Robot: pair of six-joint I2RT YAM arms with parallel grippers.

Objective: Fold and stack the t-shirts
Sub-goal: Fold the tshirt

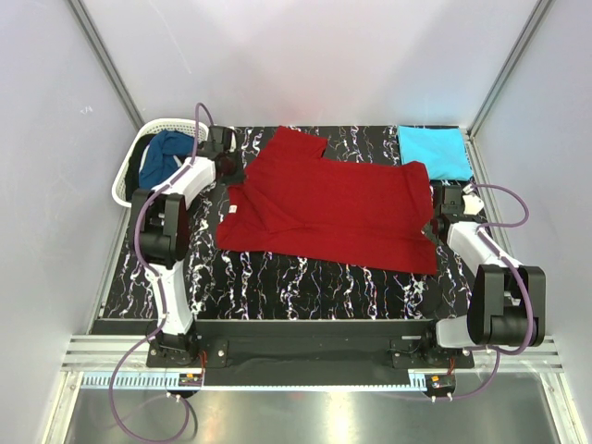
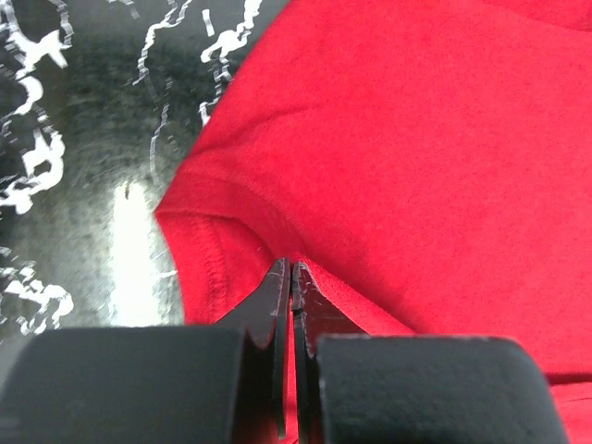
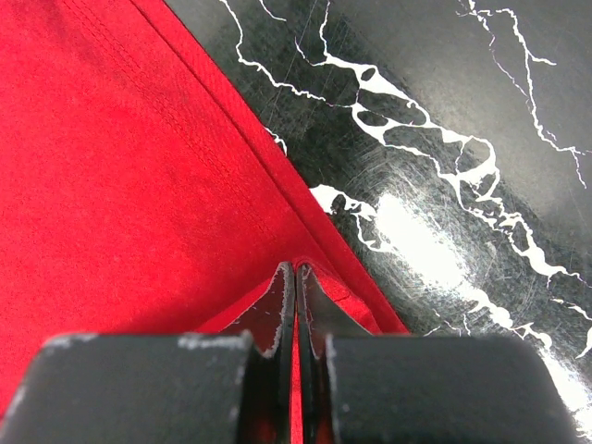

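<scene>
The left claw (image 2: 291,269) was pressed together on a ridge of the red t-shirt (image 2: 416,157), close to a stitched hem at the garment's left side. The right claw (image 3: 296,268) was likewise clamped on a pinch of the same cloth, right at its hemmed right edge where the bare desk (image 3: 444,139) began. With one grip on each opposite side, the arms seemed set to lift and carry the shirt over evenly, probably for a fold, without the cloth sagging or twisting.

Between the claws the red shirt lay spread across the middle of the desk, mostly flat, with its far left part looking doubled over.

At the far left corner stood the white lattice basket (image 1: 123,181), holding the dark blue t-shirt (image 1: 165,155) in a loose bunch, apparently waiting its turn. The turquoise t-shirt (image 1: 435,153) lay folded at the far right corner, likely the base of the stack; whether it touched the red one could not be told.
</scene>
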